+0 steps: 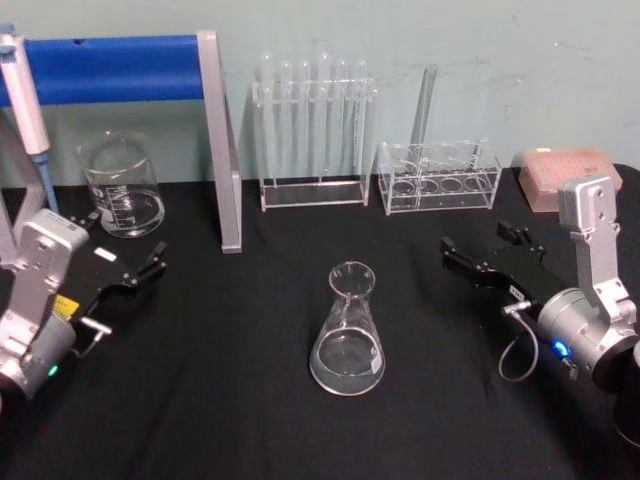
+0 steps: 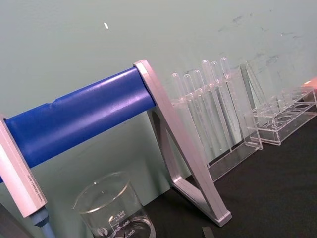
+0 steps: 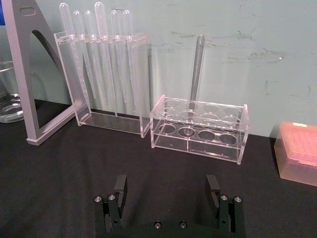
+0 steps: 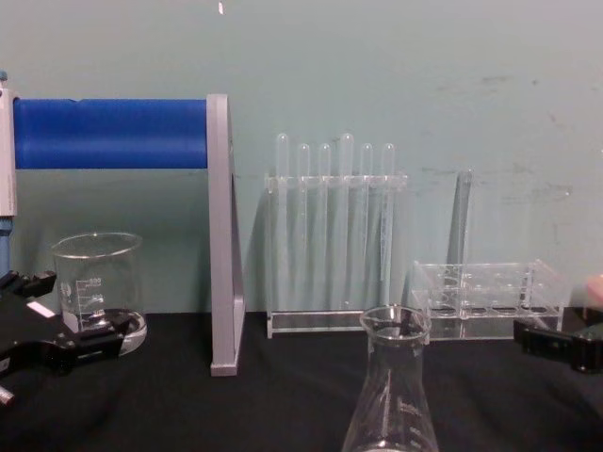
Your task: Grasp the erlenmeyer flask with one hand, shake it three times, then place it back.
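Erlenmeyer flask (image 1: 348, 335) upright, neck skyward.

We see even, soft light with faint shadows. The erlenmeyer flask (image 1: 348, 333) shows small glints, dark against the black tablecloth (image 1: 250, 400). In the chest view its base is out of frame.

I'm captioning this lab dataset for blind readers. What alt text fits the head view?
A clear glass flask stands upright in the middle of a black table, untouched, with an open left gripper and an open right gripper on either side of it. Behind are a beaker, a blue-barred stand, and two clear tube racks.
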